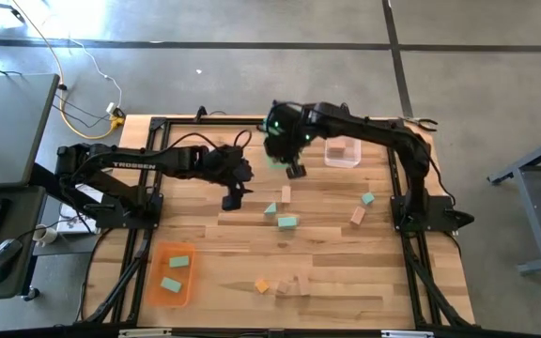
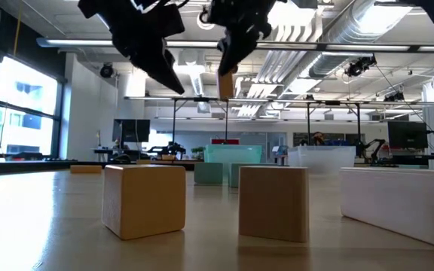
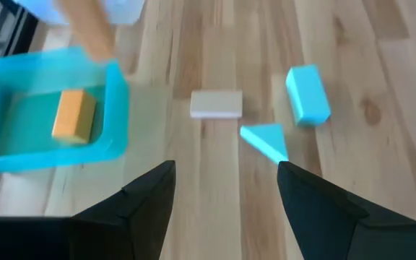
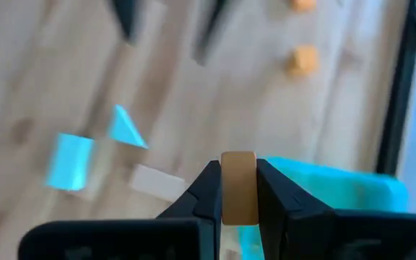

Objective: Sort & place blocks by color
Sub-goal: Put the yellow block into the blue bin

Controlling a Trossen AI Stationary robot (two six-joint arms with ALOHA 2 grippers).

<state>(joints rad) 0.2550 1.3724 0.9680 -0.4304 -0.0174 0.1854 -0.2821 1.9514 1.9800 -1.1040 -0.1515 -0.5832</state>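
Note:
My right gripper (image 1: 295, 171) is up in the air near the teal bin (image 4: 338, 189), shut on a tan-orange block (image 4: 238, 186). My left gripper (image 3: 226, 195) is open and holds nothing. It hovers above a tan block (image 3: 216, 103), a teal wedge (image 3: 266, 141) and a teal block (image 3: 308, 94), which lie flat on the table. One orange block (image 3: 72, 115) lies in the teal bin (image 3: 114, 94). More blocks are scattered toward the near edge: an orange one (image 1: 262, 285) and tan ones (image 1: 302, 284). My right gripper pinches the tan-orange block (image 4: 238, 173) between its two fingers (image 4: 206, 191), one on each of two opposite faces. The fingers come from above, pointing down. The block is lifted clear and hangs below the fingertips (image 2: 226, 84).
A clear bin (image 1: 343, 152) with a tan block in it stands near the far right corner. An orange bin (image 1: 172, 274) holding teal blocks sits near the near left corner. A teal block (image 1: 368, 198) and a tan block (image 1: 357, 215) lie on the right. Both grippers are close together.

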